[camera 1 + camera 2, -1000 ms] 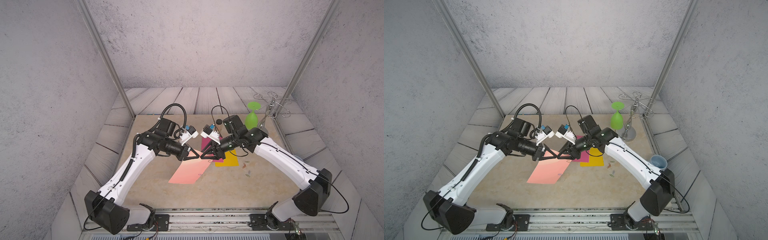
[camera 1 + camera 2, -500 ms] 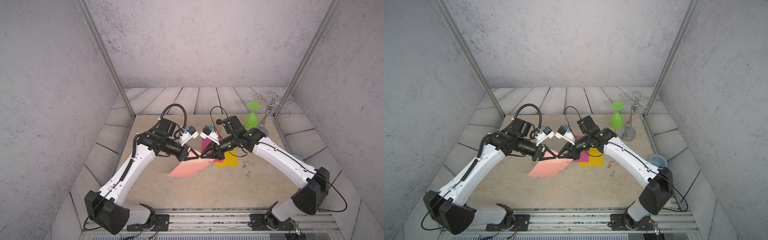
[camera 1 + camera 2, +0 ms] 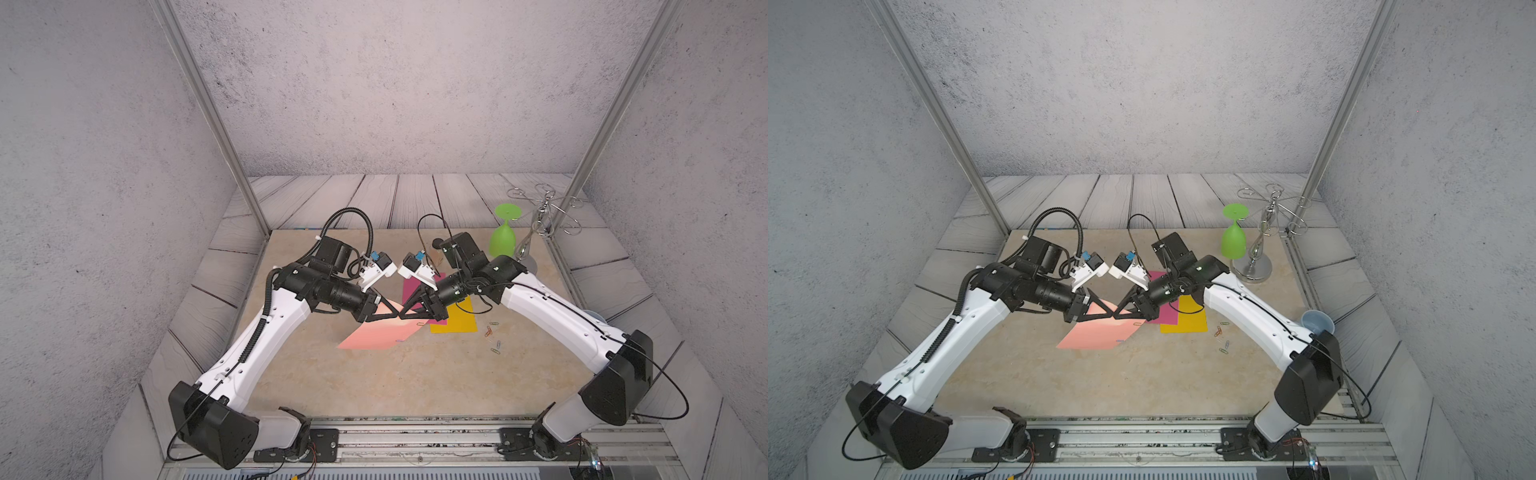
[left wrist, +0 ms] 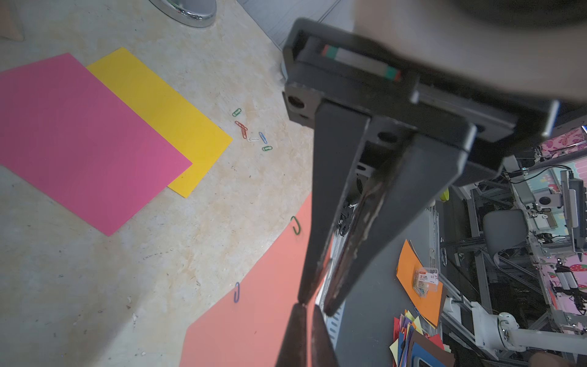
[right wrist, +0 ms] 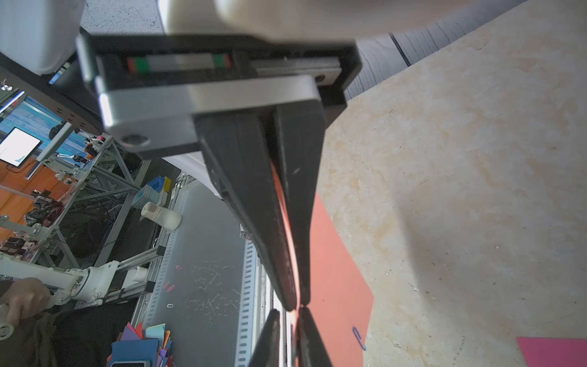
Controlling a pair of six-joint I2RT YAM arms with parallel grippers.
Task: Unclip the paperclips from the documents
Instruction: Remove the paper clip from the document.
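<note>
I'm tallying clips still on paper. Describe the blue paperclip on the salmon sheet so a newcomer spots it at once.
At mid-table, find the salmon sheet, the paper nearest the robot's bases. On its edge facing the magenta sheet sit two clips. The blue paperclip is the one nearer the sheet's corner; the green clip sits farther along.

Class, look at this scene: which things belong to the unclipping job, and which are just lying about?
Job: salmon sheet, magenta sheet, yellow sheet, green clip and blue clip on the salmon sheet, loose paperclips.
Lying about: green glass, chrome stand, blue cup.
</note>
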